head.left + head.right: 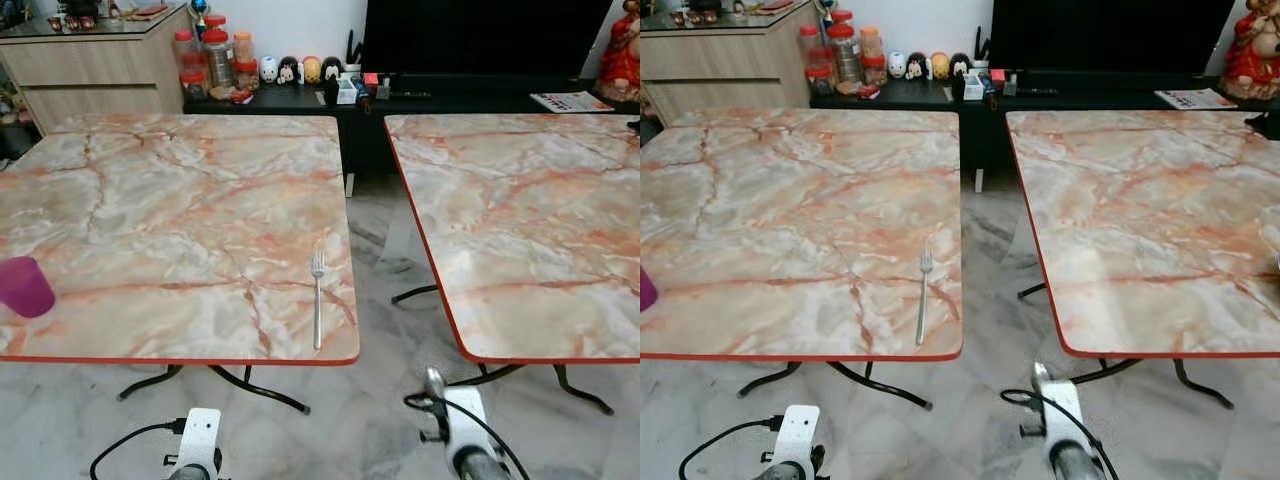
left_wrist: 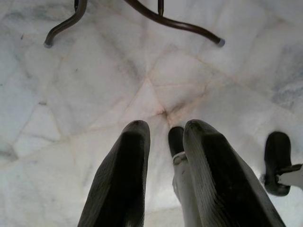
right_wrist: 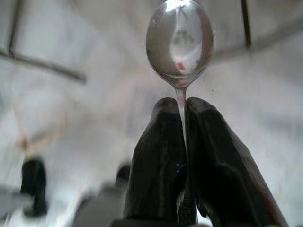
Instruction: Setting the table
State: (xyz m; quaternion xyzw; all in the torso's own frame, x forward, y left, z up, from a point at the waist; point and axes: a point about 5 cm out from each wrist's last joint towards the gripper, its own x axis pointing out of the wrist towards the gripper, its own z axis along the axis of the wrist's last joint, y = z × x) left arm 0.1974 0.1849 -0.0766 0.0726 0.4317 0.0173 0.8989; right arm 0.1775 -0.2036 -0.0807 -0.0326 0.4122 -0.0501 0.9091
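Left eye view: two marble tables (image 1: 180, 200).

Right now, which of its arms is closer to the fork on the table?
Roughly equal, so I cannot tell. Left gripper hangs low, below the table's near edge, left of the fork; right gripper, holding a spoon, hangs right of it.

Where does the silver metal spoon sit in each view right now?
Left eye view: silver metal spoon, low, right of centre.
Right eye view: low, right of centre.
Right wrist view: upper centre, in right gripper.
Left wrist view: floor and table legs.
Shared landmark: silver fork on left table.
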